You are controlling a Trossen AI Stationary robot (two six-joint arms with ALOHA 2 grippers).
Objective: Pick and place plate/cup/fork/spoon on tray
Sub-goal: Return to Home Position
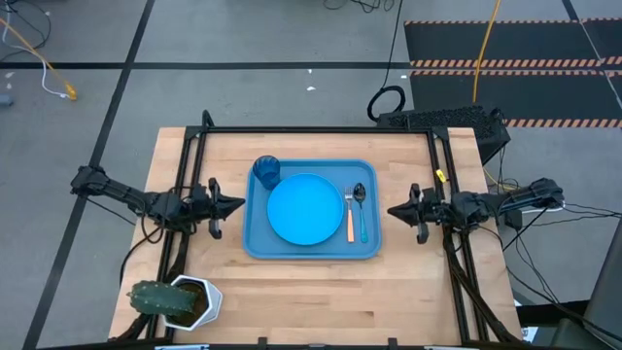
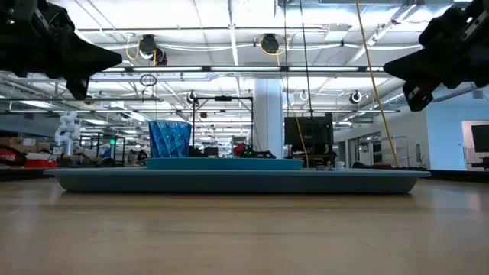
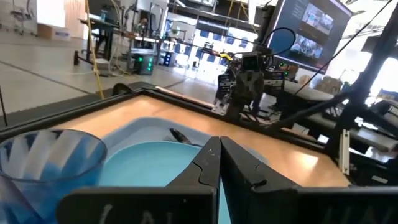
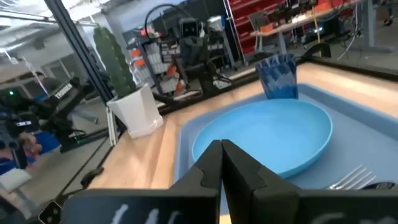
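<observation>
The blue tray lies mid-table. On it rest the round blue plate in the middle, the dark-blue cup upright at its far left corner, and the orange-handled fork and blue-handled spoon side by side along its right side. My left gripper hovers shut and empty just left of the tray. My right gripper hovers shut and empty just right of it. The left wrist view shows the cup and plate; the right wrist view shows the plate, cup and fork tines.
A potted cactus in a white pot stands at the table's near left corner. A black frame runs along the table's far edge and sides. Bare wood lies between the tray and the near edge.
</observation>
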